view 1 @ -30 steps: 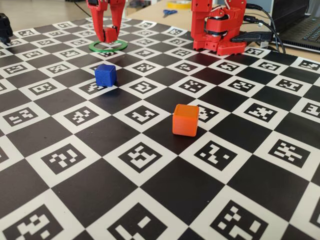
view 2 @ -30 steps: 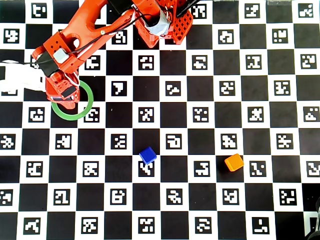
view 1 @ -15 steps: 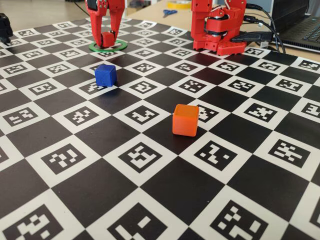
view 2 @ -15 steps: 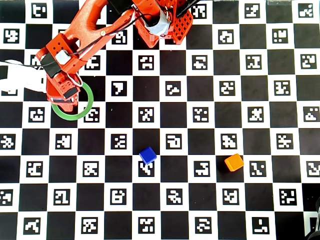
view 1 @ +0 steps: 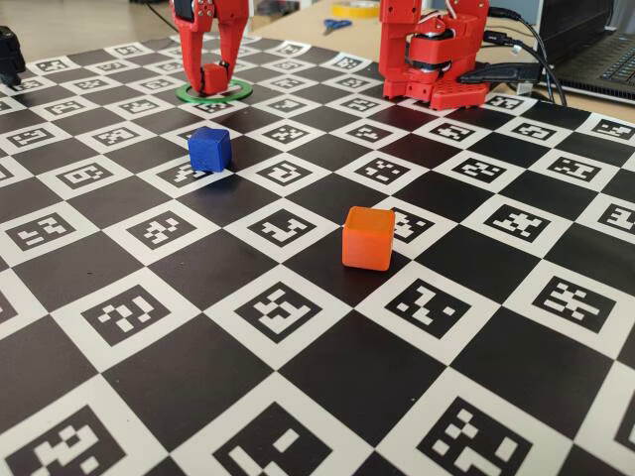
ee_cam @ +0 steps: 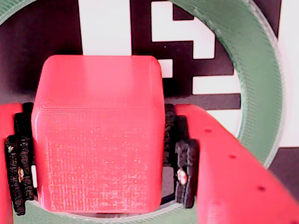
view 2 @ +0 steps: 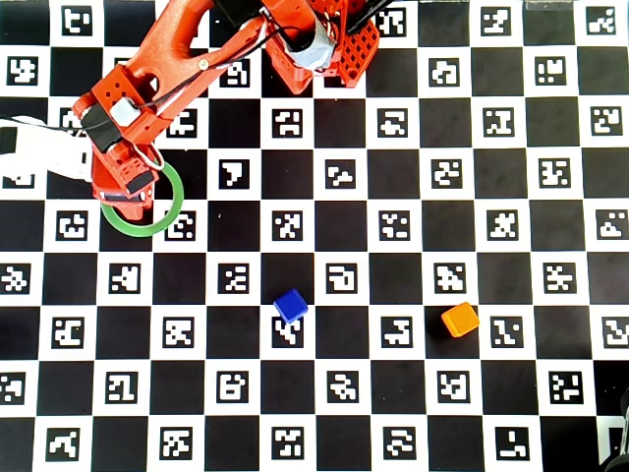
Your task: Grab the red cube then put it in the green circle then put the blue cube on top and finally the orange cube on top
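Observation:
The red cube (ee_cam: 98, 135) fills the wrist view between the black pads, and my gripper (ee_cam: 98, 172) is shut on it. It stands low inside the green circle (ee_cam: 261, 79), close to the ring's near edge. In the fixed view the gripper (view 1: 212, 79) stands upright at the far left with the red cube (view 1: 215, 77) over the green circle (view 1: 213, 99). The overhead view hides the cube under the gripper (view 2: 126, 195), at the left side of the green circle (view 2: 180, 197). The blue cube (view 1: 209, 149) (view 2: 290, 306) and the orange cube (view 1: 368, 238) (view 2: 460, 320) sit apart on the checkered mat.
The arm's red base (view 1: 437, 55) (view 2: 324, 49) stands at the mat's far edge. Behind it lie scissors (view 1: 335, 25) and a laptop (view 1: 605, 50). A white object (view 2: 39, 157) lies left of the ring, and a black object (view 1: 8, 55) sits at the far left.
Since a second ago the gripper has come down with the red cube into the ring. Over the last half second nothing moved.

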`<state>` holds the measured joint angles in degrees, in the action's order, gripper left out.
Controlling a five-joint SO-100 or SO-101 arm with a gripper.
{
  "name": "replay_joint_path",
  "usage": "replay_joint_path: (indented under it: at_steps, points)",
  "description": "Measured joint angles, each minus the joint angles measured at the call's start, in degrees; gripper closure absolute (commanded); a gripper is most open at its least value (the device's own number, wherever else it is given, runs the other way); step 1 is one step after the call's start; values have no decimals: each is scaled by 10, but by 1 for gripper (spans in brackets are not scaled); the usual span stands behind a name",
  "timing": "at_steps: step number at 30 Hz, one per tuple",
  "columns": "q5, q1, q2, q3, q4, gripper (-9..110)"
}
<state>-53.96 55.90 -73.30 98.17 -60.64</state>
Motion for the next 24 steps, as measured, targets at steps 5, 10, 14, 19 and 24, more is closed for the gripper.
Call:
replay_joint_path:
  at_steps: [5,10,14,19,24]
  points:
    - [0,0,1,2,-4,71]
    - [-4,0,1,2,-15,67]
    - [0,0,1,2,-21,66]
    - [0,0,1,2,-33,66]
    - [0,0,1,-2,-50,65]
